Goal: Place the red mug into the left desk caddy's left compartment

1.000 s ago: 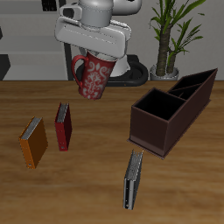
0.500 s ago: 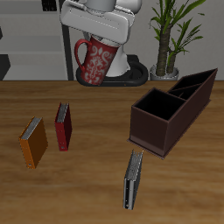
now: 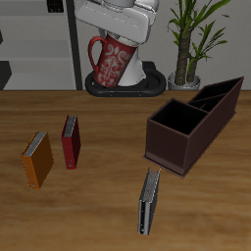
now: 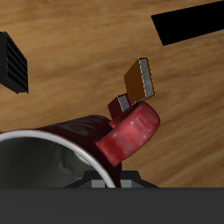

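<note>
The red mug [image 3: 112, 65], with a pale speckled pattern, hangs tilted high above the back of the table. My gripper [image 3: 119, 37] is shut on its rim, with the fingertips hidden by the mug. In the wrist view the mug's grey inside [image 4: 48, 166] and red handle [image 4: 133, 135] fill the foreground. The left desk caddy [image 3: 175, 143], a long dark maroon box, stands on the table well apart from the mug, lower and nearer the front. Its left compartment [image 3: 215, 98], the smaller section at the taller far end, is dark inside and holds nothing I can see.
An orange book [image 3: 37, 159] and a small red book [image 3: 71, 141] stand on the table below the mug; both show in the wrist view [image 4: 140, 78], [image 4: 122, 104]. A grey book [image 3: 149, 201] stands nearer the front edge. A potted plant [image 3: 192, 39] stands behind the caddy.
The gripper has risen with the red mug, carrying it higher and slightly toward the caddy's side. The mug's tilt has shifted. Nothing on the table moved.
</note>
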